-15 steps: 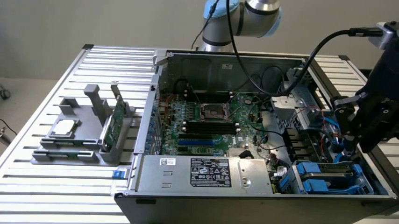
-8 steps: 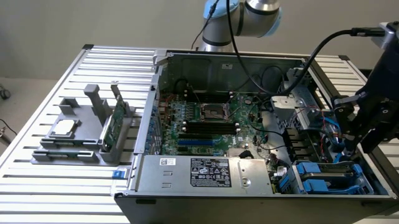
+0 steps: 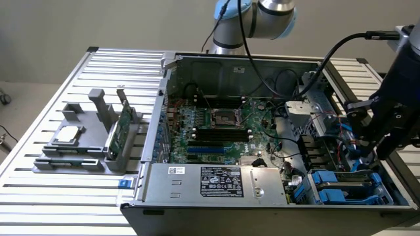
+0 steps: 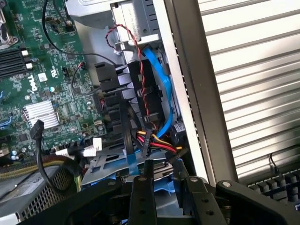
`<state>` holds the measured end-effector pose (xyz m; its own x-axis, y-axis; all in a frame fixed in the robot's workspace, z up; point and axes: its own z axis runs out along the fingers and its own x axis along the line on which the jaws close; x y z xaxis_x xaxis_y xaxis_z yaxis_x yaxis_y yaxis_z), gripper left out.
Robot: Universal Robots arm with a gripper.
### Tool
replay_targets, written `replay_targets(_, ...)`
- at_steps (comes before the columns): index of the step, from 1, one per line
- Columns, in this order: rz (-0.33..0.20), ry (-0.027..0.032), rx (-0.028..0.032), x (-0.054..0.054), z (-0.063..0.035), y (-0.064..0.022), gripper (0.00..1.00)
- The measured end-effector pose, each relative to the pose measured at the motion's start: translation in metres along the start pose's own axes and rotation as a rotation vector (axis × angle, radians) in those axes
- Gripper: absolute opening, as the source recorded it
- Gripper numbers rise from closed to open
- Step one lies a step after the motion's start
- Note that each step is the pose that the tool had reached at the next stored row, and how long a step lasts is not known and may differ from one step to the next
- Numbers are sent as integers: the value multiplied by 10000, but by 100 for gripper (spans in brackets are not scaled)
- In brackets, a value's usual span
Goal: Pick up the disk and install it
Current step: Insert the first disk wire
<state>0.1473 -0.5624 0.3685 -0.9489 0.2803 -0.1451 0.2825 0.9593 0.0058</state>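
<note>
- Surface (image 3: 39, 147): slatted metal spanning the exterior view. Bare slats run along the left, the lower left and the right edge of the frame, giving open room around what stands on it.
- Computer case (image 3: 236, 61): open on top, from the centre to the right of the frame, well apart from the fixture on the left. It holds a green motherboard (image 3: 217, 128) at the centre and a grey power supply (image 3: 217, 182) with a dark label against the lower wall.
- Arm (image 3: 262, 14): upper centre of the frame, behind the rear wall of the case.
- Fixture (image 3: 72, 162): grey holder on the left of the frame. It carries a square silver chip (image 3: 69, 133) lying flat and a green circuit card (image 3: 117, 132) standing on edge.
- Drive bay (image 3: 347, 189): lower right corner of the case, lined with blue plastic carriers. In the wrist view a blue cable (image 4: 159, 89) and twisted red-and-black wires (image 4: 140, 70) crowd the narrow space beside the case side wall.
- Gripper (image 4: 165, 171): at the right edge of the exterior view, over the bay and near the side wall. Its dark fingers (image 4: 143, 192) are part open, with no disk between them.
- Disk (image 4: 166, 199): down in the blue drive bay.
</note>
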Motion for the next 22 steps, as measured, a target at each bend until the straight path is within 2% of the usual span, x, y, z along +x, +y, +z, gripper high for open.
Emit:
replay_targets(8, 235, -34, 26, 23, 42, 55, 31)
replay_targets(9, 275, -35, 31, 26, 49, 61, 33)
replay_targets(11, 370, -38, 44, 32, 57, 76, 45)
replay_targets(12, 417, -38, 50, 34, 58, 83, 45)
replay_targets(14, 523, -39, 67, 36, 59, 90, 57)
replay_targets(16, 651, -39, 85, 37, 60, 94, 57)
replay_targets(17, 689, -42, 98, 37, 59, 95, 63)
replay_targets(20, 727, -56, 146, 40, 52, 99, 63)
replay_targets(22, 744, -58, 154, 49, 50, 97, 63)
